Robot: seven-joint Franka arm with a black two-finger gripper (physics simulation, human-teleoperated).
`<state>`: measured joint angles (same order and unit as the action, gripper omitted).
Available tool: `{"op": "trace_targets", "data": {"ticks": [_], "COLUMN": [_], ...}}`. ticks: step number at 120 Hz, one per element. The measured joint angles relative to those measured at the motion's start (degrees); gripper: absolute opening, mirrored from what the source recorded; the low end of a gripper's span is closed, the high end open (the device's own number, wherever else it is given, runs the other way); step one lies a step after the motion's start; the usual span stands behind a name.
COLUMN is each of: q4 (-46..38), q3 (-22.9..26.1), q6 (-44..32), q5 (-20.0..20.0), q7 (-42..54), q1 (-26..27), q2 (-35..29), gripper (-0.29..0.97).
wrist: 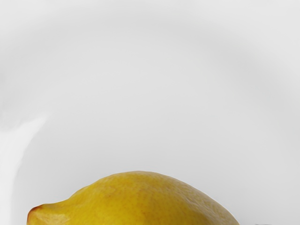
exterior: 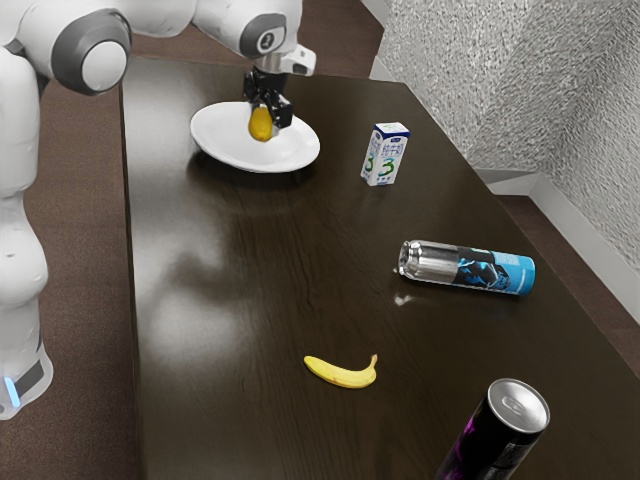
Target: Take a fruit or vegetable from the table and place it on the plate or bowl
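A yellow lemon point(exterior: 260, 123) hangs just above the white plate point(exterior: 285, 155) at the far side of the dark table, with my black gripper point(exterior: 263, 115) shut on it from both sides. In the wrist view the lemon point(wrist: 136, 199) sits right under my hand, with the plate's white surface point(wrist: 150, 84) spread behind it. A yellow banana point(exterior: 342, 371) lies on the table much nearer the front, far from the gripper.
A small milk carton point(exterior: 385, 153) stands to the exterior view's right of the plate. A silver and blue can point(exterior: 466, 268) lies on its side further forward. A black and purple can point(exterior: 496, 430) stands at the front right corner.
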<state>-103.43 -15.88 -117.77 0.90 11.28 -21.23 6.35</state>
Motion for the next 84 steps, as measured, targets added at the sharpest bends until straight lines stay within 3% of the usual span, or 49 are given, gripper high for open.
{"op": "trace_targets", "data": {"ticks": [66, 84], "q4": [-4.3, -4.6], "q3": [-1.3, -1.7], "q6": [-10.9, -12.3], "q5": [-0.4, -0.8], "q7": [9.5, 11.4], "q1": [0.0, 0.0], "q2": [2.1, 2.0], "gripper": [0.45, 0.57]}}
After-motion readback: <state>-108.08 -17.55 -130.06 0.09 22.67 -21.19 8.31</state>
